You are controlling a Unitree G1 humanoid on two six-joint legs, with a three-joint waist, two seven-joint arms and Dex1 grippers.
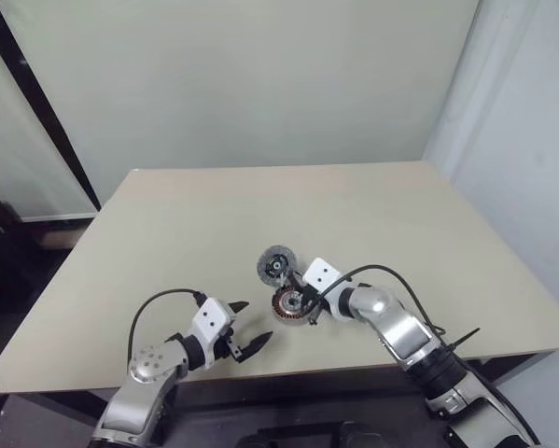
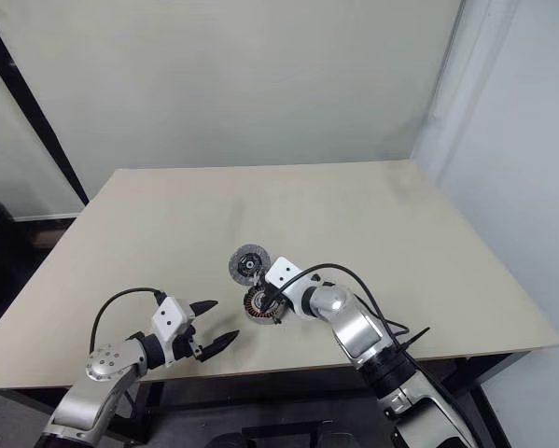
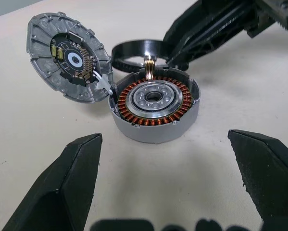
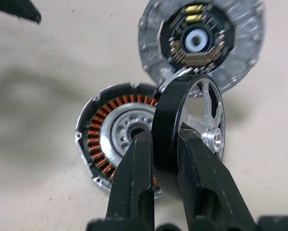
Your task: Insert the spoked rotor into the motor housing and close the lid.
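Your right gripper (image 4: 158,144) is clenched on the rim of the spoked rotor (image 4: 192,120), which is held at a tilt just above the motor housing (image 3: 154,108), not yet seated. The left gripper (image 3: 172,183) stands released, near the housing and apart from it. The lid (image 3: 69,55) leans tilted against the housing's far side. Judged rigid, smooth metal: the rotor may slip, so grip the thick rim, never the spokes. Your fingers hide the rotor's lower edge.
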